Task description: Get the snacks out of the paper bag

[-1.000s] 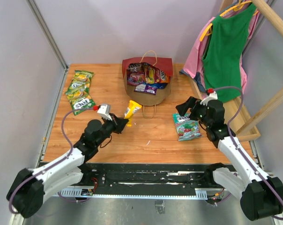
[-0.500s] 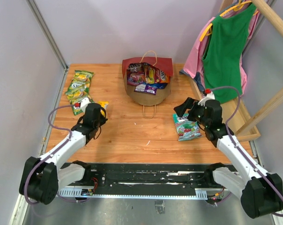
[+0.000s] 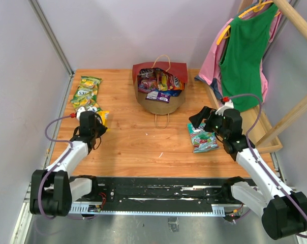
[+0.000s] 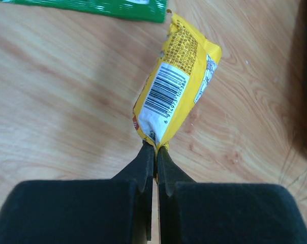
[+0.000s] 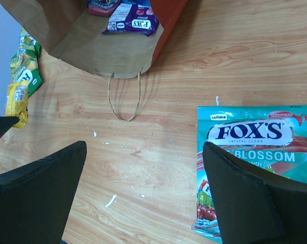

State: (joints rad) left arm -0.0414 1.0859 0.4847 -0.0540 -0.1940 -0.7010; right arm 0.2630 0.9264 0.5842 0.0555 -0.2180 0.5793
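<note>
the left gripper (image 4: 155,148) pinches the edge of a yellow packet (image 4: 176,86) with its jaws pressed together, near the green packets (image 3: 86,94) at the left of the table (image 3: 143,152). the right gripper (image 5: 144,152) hangs with jaws spread wide, just beside a teal packet (image 5: 255,147). the paper bag (image 3: 163,104) lies at the far middle, with more snacks (image 3: 161,81) in its mouth.

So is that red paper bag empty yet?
Not empty. The paper bag lies on its side with its mouth open, and several snack packets show inside it.
</note>
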